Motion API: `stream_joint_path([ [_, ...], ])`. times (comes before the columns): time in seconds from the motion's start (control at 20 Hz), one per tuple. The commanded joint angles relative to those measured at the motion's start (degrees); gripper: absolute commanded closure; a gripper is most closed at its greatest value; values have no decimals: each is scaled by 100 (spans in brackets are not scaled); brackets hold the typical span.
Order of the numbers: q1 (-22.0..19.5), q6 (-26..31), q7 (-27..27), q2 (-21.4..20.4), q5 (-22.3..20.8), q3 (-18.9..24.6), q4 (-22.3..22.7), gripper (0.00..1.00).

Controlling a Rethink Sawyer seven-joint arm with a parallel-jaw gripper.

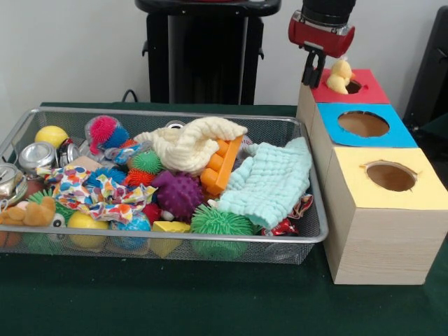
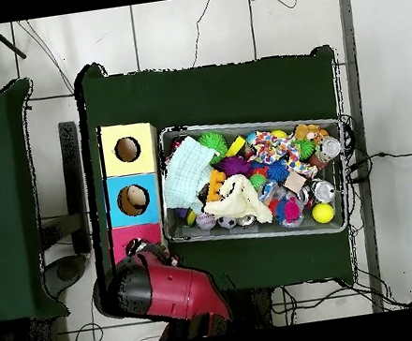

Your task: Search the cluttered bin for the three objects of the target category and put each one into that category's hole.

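The gripper [image 1: 314,70] hangs above the red box [image 1: 367,87], at the far end of the row of boxes; its black fingers are seen nearly edge-on, so whether they are parted or closed cannot be told. A pale yellow plush duck [image 1: 340,75] sits on the red box at the rim of its hole, just beside the fingers; contact between them cannot be judged. In the overhead view the arm [image 2: 165,292] covers most of the red box.

Three boxes stand in a row, each with one round hole: red, blue [image 1: 364,126] and yellow [image 1: 388,178]. The wire basket [image 1: 308,238] stands just beside them on the green table [image 1: 210,301].

One orange-tan plush animal [image 1: 31,212] lies in the basket's near corner farthest from the boxes, well apart from the gripper. Around it lie several spiky balls, among them one purple [image 1: 178,194] and one green [image 1: 220,222], two knitted cloths, cream [image 1: 192,143] and mint [image 1: 269,183], one orange brick [image 1: 220,166] and some cans [image 1: 36,155].

Bare table lies in front of the basket.
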Motion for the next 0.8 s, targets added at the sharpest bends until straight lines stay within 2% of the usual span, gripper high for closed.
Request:
stream_joint_path([
  [0.05,68,-312,1093,150,41,632,549,100],
  [0.35,124,-495,1185,234,118,732,603,100],
  [0.8,441,-295,1336,181,264,620,484,100],
])
